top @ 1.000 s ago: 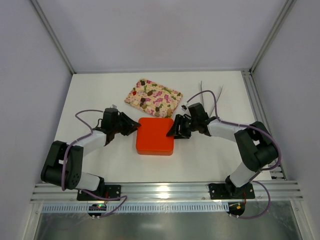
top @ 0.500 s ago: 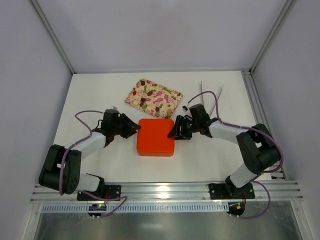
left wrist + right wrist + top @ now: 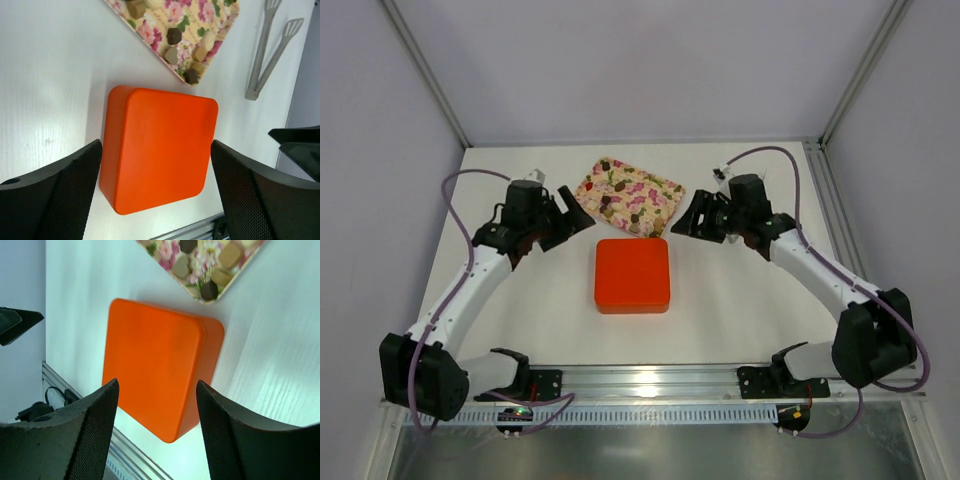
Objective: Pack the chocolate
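Observation:
The orange box (image 3: pixel 632 274) lies shut, lid on, in the middle of the table, and nothing touches it. Behind it lies the floral tray (image 3: pixel 650 185) with several small chocolate lumps (image 3: pixel 173 35) (image 3: pixel 208 290) on it, dark and tan. My left gripper (image 3: pixel 572 215) hangs open, up and to the left of the box. My right gripper (image 3: pixel 688 220) hangs open, up and to the right of it. Each wrist view looks down on the box (image 3: pixel 160 150) (image 3: pixel 160 375) between spread, empty fingers. The box's inside is hidden.
Grey tongs (image 3: pixel 270 50) lie on the table to the right of the tray. An aluminium rail (image 3: pixel 650 378) runs along the near edge. White walls close in the back and both sides.
Both grippers have let go of the box's sides, opened wider and pulled up and away toward the back. The box stays where it was.

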You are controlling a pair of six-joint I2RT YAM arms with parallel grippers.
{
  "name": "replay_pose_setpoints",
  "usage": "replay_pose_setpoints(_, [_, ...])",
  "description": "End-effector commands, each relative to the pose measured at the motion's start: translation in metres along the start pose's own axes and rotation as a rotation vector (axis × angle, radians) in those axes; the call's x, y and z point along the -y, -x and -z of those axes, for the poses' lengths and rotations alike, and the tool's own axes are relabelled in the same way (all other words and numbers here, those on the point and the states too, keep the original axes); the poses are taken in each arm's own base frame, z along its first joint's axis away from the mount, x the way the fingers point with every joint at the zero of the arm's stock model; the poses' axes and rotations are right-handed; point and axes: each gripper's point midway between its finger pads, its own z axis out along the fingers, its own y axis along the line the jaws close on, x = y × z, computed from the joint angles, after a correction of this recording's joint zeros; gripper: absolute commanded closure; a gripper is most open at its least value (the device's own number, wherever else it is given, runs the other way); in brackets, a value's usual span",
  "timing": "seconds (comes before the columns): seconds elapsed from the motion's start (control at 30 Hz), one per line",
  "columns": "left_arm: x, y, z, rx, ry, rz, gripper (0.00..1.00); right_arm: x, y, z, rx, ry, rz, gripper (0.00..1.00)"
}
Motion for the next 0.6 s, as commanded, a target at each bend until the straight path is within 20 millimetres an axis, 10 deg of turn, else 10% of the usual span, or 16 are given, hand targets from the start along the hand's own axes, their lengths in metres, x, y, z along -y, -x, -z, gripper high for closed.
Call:
replay_pose_setpoints(0.0, [0.01,0.009,0.037,0.028,-0.013,-0.101,0.13,-0.021,0.041,0.05,0.197,-0.032,0.085,0.34])
replay_pose_setpoints(0.33, [0.017,0.018,0.109,0.152,-0.053,-0.246,0.08,-0.023,0.055,0.155,0.509,-0.164,0.166,0.16])
replay_pose_setpoints(0.57, [0.012,0.013,0.115,0.147,-0.043,-0.252,0.07,-0.01,0.05,0.169,0.555,-0.222,0.165,0.16])
